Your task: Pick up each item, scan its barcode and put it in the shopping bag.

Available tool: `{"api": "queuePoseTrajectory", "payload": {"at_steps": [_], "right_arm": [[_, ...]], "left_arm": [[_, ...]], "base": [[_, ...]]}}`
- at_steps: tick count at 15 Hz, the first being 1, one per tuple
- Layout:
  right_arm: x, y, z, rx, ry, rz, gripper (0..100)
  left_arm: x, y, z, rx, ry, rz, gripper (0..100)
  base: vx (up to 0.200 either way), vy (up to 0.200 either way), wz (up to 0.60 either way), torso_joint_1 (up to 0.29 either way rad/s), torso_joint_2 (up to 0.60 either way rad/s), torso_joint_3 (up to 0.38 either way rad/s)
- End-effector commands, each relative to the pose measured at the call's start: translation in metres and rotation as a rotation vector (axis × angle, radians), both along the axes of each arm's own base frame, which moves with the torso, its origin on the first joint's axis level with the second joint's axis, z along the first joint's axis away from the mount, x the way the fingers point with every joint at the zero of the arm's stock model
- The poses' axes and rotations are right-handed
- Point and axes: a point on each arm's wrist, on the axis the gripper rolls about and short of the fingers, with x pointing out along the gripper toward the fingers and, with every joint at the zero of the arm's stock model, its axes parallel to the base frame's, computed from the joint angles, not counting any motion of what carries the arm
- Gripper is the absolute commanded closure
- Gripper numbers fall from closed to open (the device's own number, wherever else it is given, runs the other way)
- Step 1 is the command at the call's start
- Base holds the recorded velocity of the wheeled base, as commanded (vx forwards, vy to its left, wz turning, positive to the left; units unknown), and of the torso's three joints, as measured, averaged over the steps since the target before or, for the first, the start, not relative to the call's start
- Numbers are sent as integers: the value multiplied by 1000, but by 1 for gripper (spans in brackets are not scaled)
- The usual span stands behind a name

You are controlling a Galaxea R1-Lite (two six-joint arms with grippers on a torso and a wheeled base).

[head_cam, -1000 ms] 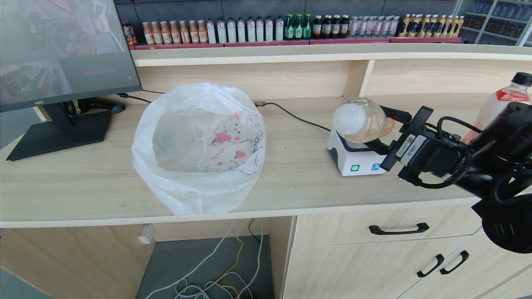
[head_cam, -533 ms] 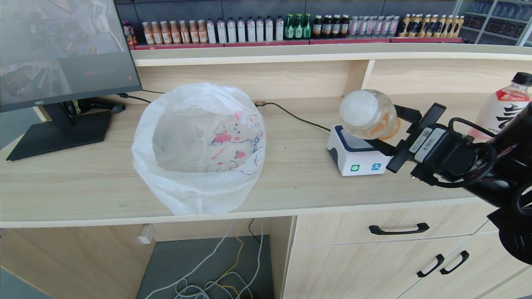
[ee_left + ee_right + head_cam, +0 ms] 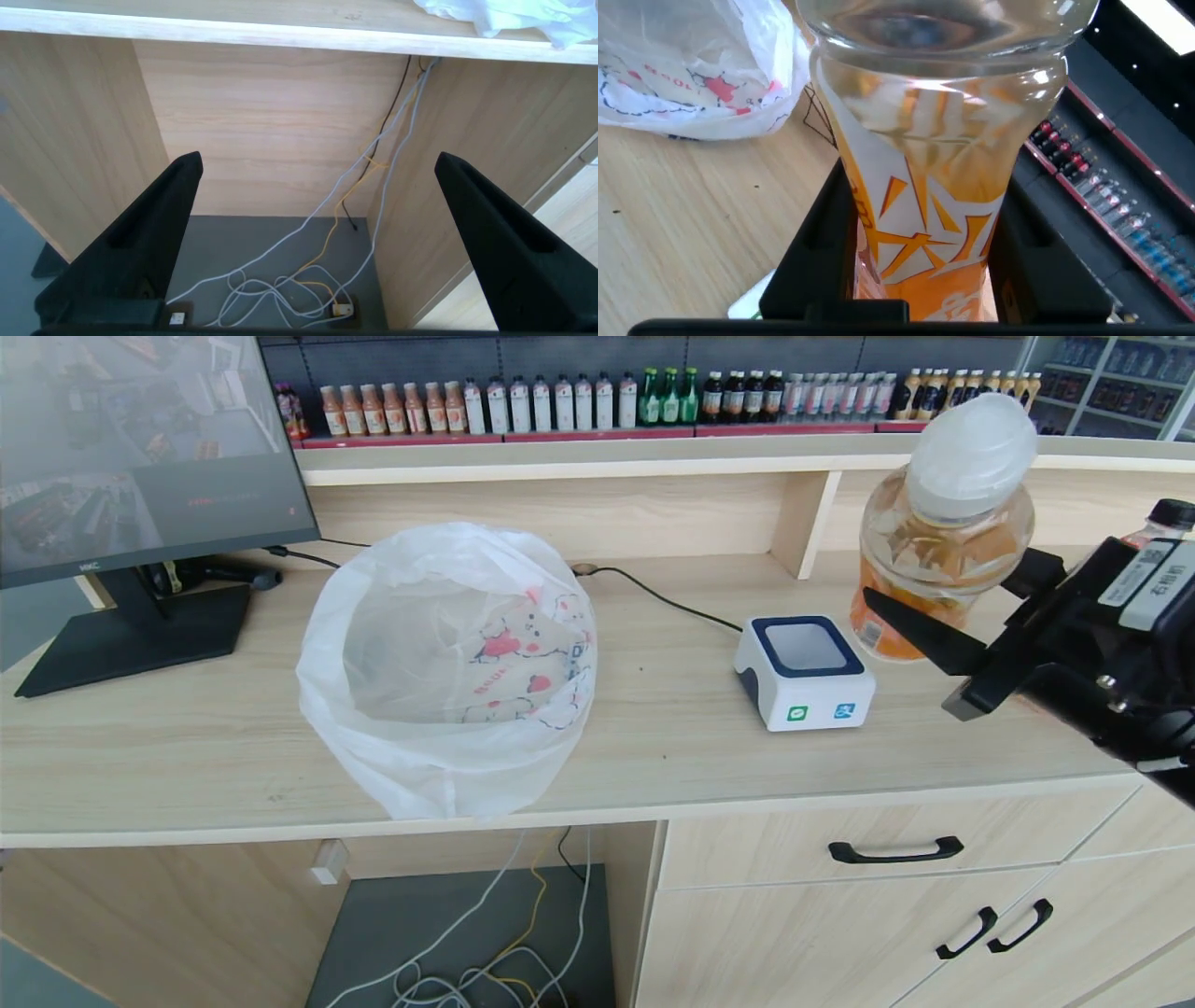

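Scanner (image 3: pixel 804 672) sat right of shopping bag (image 3: pixel 448 663) on counter (image 3: pixel 187 737); right gripper (image 3: pixel 943 590) clasped bottle (image 3: pixel 945 523) (aloft, right of scanner); left gripper (image 3: pixel 318 161) gaped.

I see a light wooden desk (image 3: pixel 672 747) with a raised back ledge. A white plastic shopping bag (image 3: pixel 448 663) sits open near the front edge, left of the middle. A small white box scanner (image 3: pixel 805 672) stands right of it, well apart. A black monitor stand (image 3: pixel 140 630) rests towards the left end. A dark cable (image 3: pixel 653 593) runs along the back. A black-capped bottle (image 3: pixel 1174 511) stands at the far right end.
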Motion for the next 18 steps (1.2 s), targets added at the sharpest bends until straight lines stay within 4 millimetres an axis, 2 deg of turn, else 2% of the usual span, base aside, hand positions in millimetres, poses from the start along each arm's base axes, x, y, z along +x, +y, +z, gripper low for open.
{"api": "queuePoseTrajectory", "payload": {"at_steps": [1,5,8,10,13,18], "right_arm": [[-11,-3,5,48,8,20,100],[-8,-2,15,183,65,91,100],[-8,-3,12,281,166,138,100],[-8,-4,13,370,205,101,100],[-8,-6,14,594,269,-15,100],[-8,-2,9,653,272,-41,100]], "left_arm": [[0,0,0,0,0,0,0],[0,0,0,0,0,2,0],[0,0,0,-2,0,0,0],[0,0,0,0,0,0,0],[0,0,0,1,0,0,0],[0,0,0,1,0,0,0]], "base": [[0,0,0,0,0,0],[0,0,0,0,0,0],[0,0,0,0,0,0],[0,0,0,0,0,0],[0,0,0,0,0,0],[0,0,0,0,0,0]]}}
